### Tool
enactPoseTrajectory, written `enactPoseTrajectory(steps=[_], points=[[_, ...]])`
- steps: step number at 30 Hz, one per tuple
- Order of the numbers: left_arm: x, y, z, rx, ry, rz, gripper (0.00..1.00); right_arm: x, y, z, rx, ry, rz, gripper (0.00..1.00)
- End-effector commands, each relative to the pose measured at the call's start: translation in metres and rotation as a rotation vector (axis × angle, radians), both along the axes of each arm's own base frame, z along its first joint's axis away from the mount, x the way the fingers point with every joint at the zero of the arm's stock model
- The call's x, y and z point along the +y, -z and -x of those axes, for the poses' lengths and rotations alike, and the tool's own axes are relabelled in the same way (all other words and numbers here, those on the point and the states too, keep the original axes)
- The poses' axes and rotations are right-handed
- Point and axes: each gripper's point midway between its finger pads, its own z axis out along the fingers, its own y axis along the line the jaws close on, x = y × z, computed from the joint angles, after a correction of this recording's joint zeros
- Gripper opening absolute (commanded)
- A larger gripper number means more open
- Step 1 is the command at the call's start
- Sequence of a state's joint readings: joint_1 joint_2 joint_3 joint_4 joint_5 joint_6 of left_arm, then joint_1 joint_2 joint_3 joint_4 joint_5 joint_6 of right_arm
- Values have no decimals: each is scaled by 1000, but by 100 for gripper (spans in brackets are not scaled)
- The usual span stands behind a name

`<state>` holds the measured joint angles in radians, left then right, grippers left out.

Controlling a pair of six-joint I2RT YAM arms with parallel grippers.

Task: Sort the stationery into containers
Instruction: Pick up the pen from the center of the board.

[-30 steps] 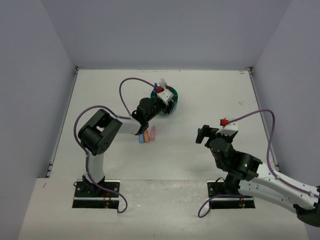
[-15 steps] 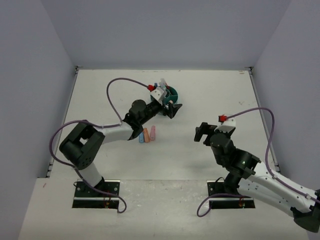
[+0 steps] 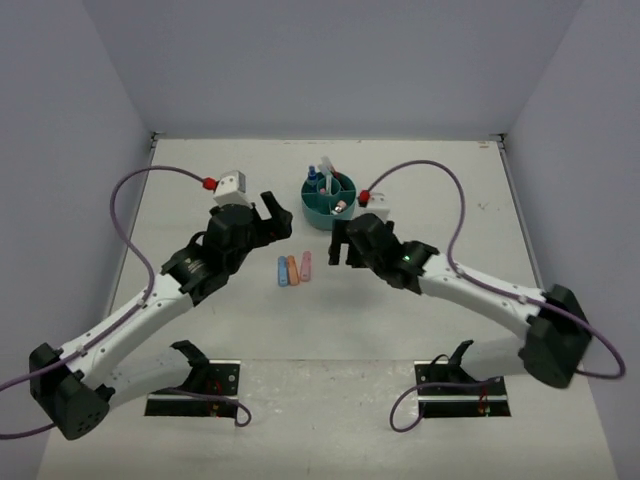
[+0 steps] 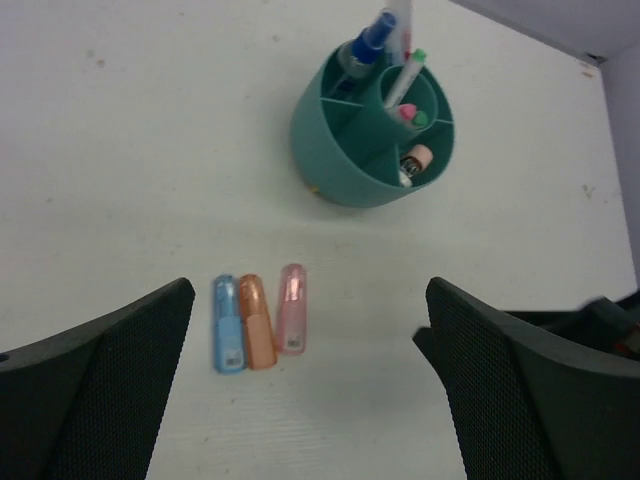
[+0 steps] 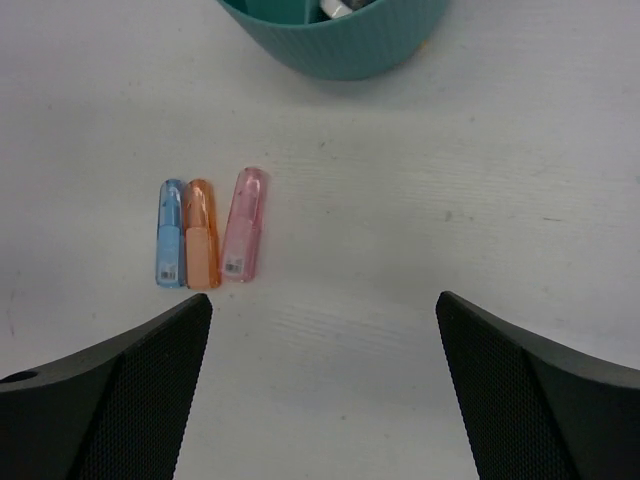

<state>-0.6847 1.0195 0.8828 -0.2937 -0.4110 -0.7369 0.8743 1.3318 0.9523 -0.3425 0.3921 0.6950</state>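
**Grippers.** The left gripper (image 4: 308,290) stands with its jaws spread wide and nothing between them. It hangs over the table (image 4: 120,150), looking down on the loose markers and the organiser. The right gripper (image 5: 325,298) is likewise wide open and empty, poised just to the right of the same markers.

**Location of items.** Three stubby markers lie flat in a tight row, parallel, on the bare table a little short of the teal organiser (image 4: 335,150). They are the blue marker (image 5: 171,233), the orange marker (image 5: 201,234) and the pink marker (image 5: 243,224). Blue and orange touch along their sides; pink lies just beside orange with a thin gap. The organiser holds a blue-capped pen (image 4: 372,35) and a green-capped pen (image 4: 410,70) standing upright, with other small pieces in its compartments that are too small to identify.

**Handling assessment.** The markers appear to be light, rigid plastic with smooth, glossy barrels — likely to slip or roll if pinched off-centre. Breakage seems unlikely.

**Recommended hold.**
- Grip across the barrel at mid-length, fingers square to the long axis.
- Take the pink marker first: its outer side is free, and the gap on its inner side gives a finger room.
- The blue and orange pair leave no room between them — a finger coming down there would probably push one aside.
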Motion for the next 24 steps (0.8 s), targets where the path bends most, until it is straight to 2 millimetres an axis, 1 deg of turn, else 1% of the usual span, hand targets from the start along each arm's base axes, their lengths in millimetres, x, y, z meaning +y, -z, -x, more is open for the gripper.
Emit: enactPoseTrajectory(steps=[1,2,3,5,6,7,9,12,13,14,15,18,21,24], points=[[54,-1,49,77,-56,-108,100,53,19,-9,93,-3,106,88],[57,-9,57,43,-16,-118,100,62,23,-11,98,1,150,84],[63,-16,62,10,2,-127,100,70,32,-12,110,-4,195,81],[78,-18,70,-29,-13,-159,100,84,52,-13,143,-20,241,73],[85,-20,74,-51,-25,-165,100,88,66,-13,163,-28,266,69],[90,-15,76,-53,-33,-181,100,92,73,-15,169,-30,268,68],[97,-4,79,-44,-44,-209,100,101,79,-17,171,-42,255,67],[94,8,80,-28,-31,-208,100,111,85,-18,184,-71,246,62],[91,7,80,-34,-9,-208,100,113,87,-19,186,-75,250,62],[89,7,79,-33,2,-213,100,113,89,-19,187,-78,258,56],[88,8,79,-31,5,-218,100,114,91,-20,189,-77,264,55],[88,14,78,-12,1,-230,100,111,99,-19,198,-72,277,54],[86,15,78,-10,15,-229,100,112,105,-20,207,-77,283,53],[85,14,79,-15,17,-220,100,110,118,-21,235,-72,295,52]])
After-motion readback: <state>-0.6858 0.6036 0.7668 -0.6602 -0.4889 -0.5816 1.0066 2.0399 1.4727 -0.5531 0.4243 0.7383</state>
